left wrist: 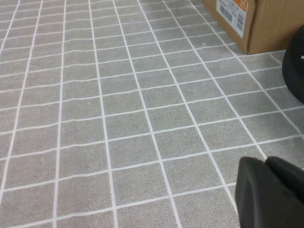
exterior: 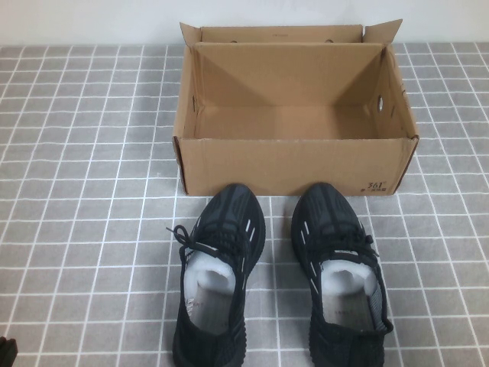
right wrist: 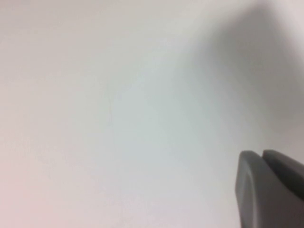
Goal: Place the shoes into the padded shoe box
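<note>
Brown cardboard forms the padded shoe box (exterior: 294,164), which sits open on the grey tiled mat (exterior: 84,153) with its flaps raised at the back. Small black print at its front right corner reads "361°" (exterior: 374,186), with a smaller line beneath too fine to read. In the left wrist view a white and orange barcode sticker (left wrist: 232,14) shows on the box's end wall; its text is not legible.

Two black knit sneakers stand side by side just in front of the box, toes almost touching its front wall: the left shoe (exterior: 218,267) and the right shoe (exterior: 340,275), each with white dash marks and pale lining.

Only a dark corner of the left gripper (left wrist: 268,190) appears, hanging low over bare mat, with the box ahead of it and the left shoe's black edge close by on its right; whether it is open cannot be told, and it holds nothing visible. Likewise the right gripper (right wrist: 270,190) faces a blank pale surface, the shoes and box out of its sight.
</note>
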You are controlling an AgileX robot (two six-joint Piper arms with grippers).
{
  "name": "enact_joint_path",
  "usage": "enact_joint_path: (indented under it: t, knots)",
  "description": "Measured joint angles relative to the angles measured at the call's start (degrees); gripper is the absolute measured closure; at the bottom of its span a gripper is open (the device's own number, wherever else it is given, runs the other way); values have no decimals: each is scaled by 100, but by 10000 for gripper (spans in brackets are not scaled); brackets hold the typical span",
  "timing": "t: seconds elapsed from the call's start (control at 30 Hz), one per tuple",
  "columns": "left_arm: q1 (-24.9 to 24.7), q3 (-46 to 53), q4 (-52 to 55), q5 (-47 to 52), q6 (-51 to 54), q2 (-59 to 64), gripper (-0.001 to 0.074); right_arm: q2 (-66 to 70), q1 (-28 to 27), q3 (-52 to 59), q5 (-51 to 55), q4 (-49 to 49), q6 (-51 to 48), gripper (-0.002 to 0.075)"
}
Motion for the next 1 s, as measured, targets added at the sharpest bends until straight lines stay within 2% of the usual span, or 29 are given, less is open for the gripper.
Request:
enact_joint_path:
  t: [0.17,0.3,0.43,0.67,0.87,1.0]
  knots:
    - [0,0,0,0,0,0,738,0,0,-457,144,356,35,734]
    - [0,0,0,0,0,0,738,0,0,-1062,658,511,35,734]
    - [0,0,0,0,0,0,738,123,0,-1762,1393,706,-50,734]
    - [0,0,0,0,0,0,738,1257,0,-2811,3134,784,-401,734]
    - [0,0,0,0,0,0,738,2289,0,-2895,3297,710,-1125,734]
    - [0,0,0,0,0,0,738,2650,0,-2895,3269,744,-1237,734]
